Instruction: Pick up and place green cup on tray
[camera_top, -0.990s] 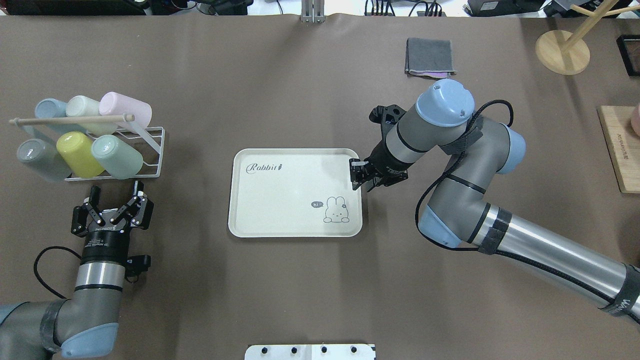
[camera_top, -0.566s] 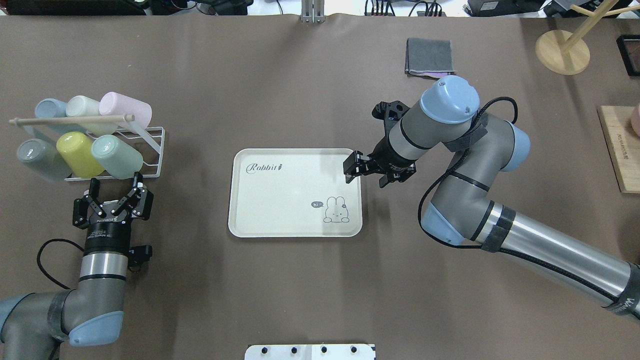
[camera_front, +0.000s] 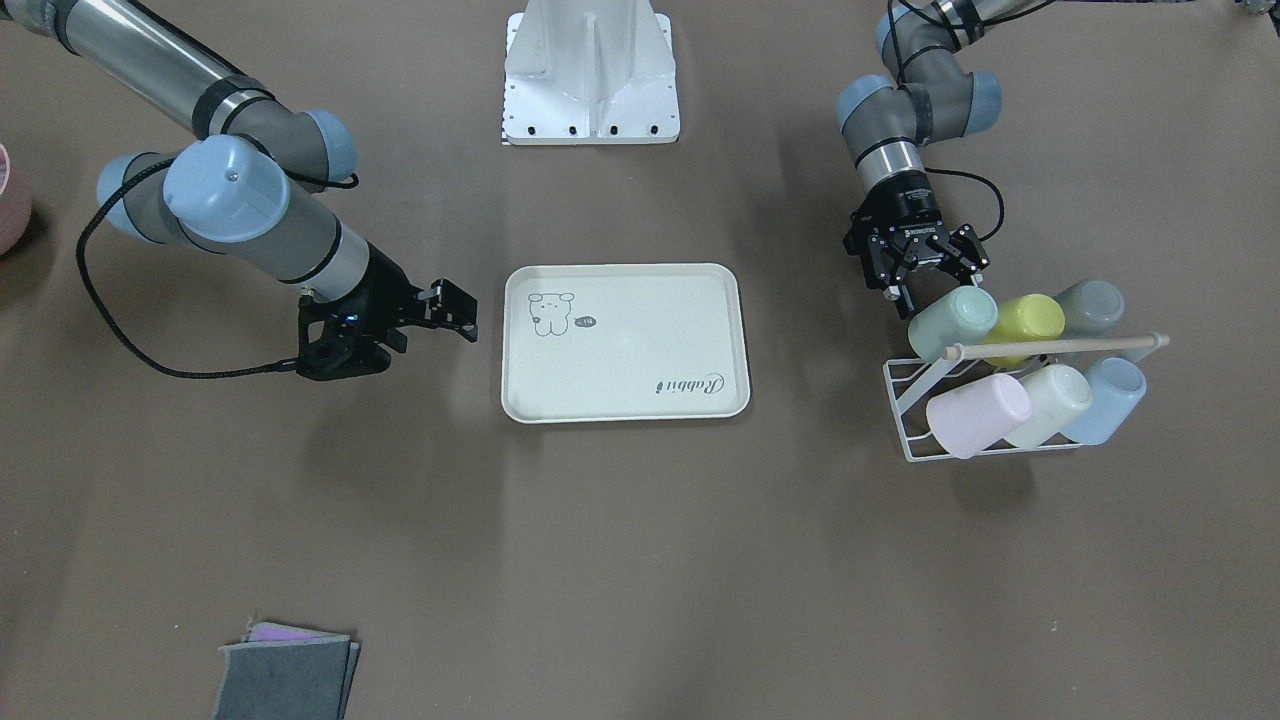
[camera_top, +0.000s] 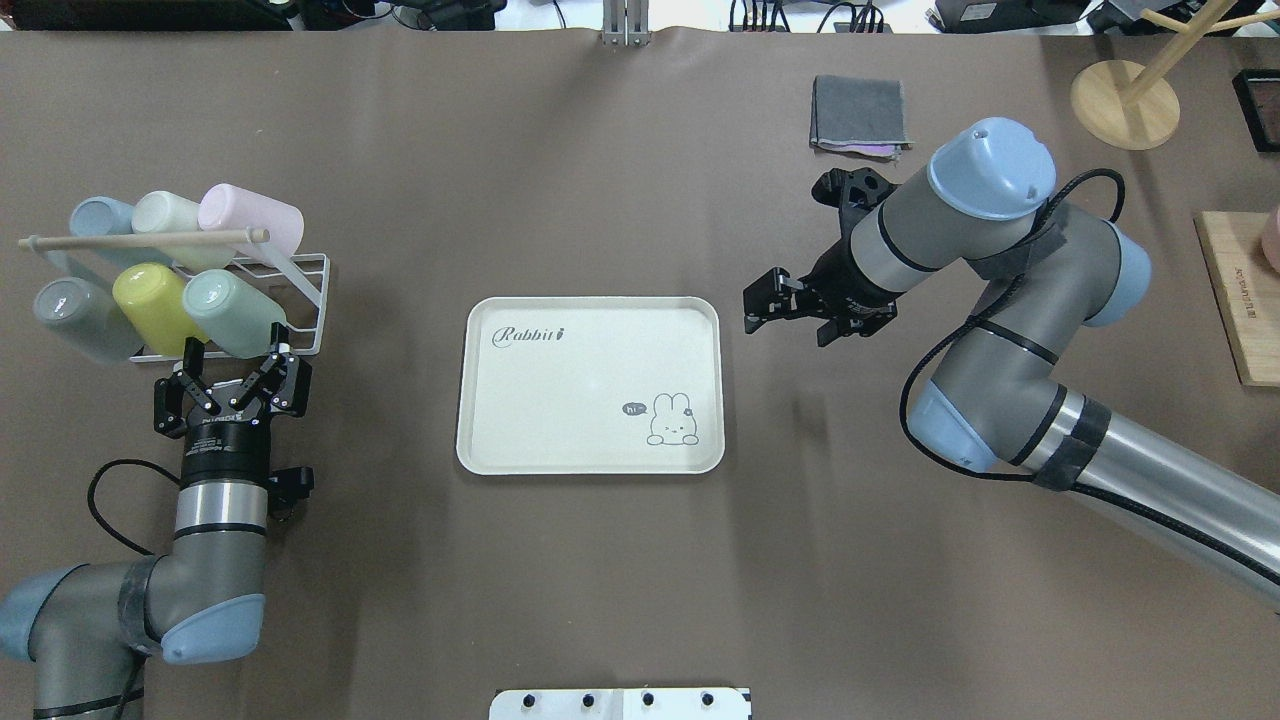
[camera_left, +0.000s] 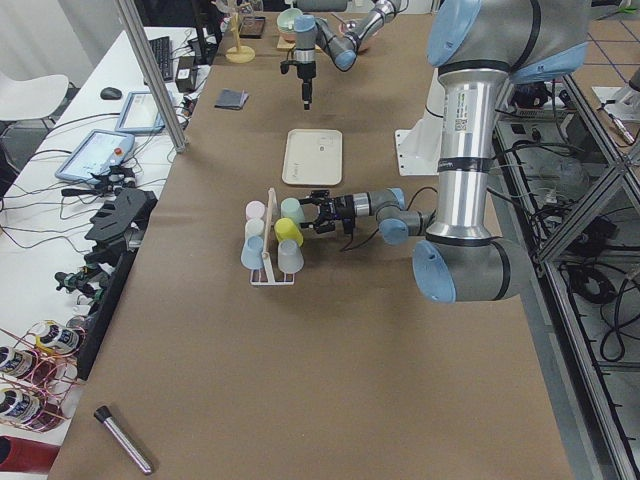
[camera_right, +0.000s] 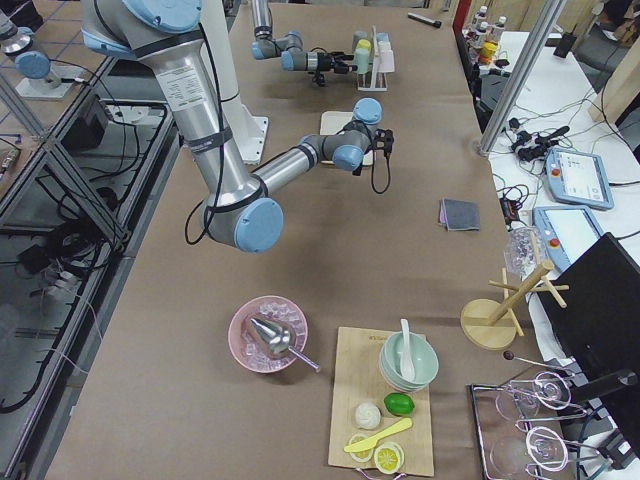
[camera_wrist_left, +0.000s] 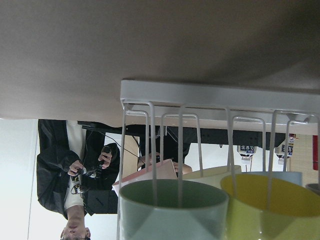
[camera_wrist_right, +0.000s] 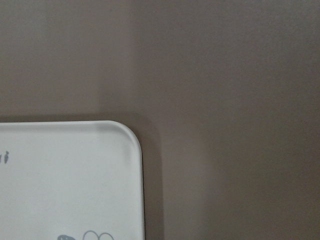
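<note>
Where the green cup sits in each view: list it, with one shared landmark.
Front-facing: the green cup, right side, upper-left of the six cups.
Overhead: left side, rightmost cup of the near row in the rack.
Exterior left: centre, far cup of the right row.
Exterior right: top, in the distant rack; too small to single out.
Left wrist: bottom-centre cup, behind rack wires.
Right wrist: not in it.
Landmark: the yellow cup beside it.

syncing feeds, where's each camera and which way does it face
Front-facing: across the table, facing the robot's base; both arms.
Overhead: behind the robot, looking down; both arms.
Exterior left: table end; left arm near.
Exterior right: opposite end; right arm near.
Left wrist: faces the racked green cup; no fingers.
Right wrist: down onto the tray corner; no fingers.
Shared: overhead and right wrist show the tray.
</note>
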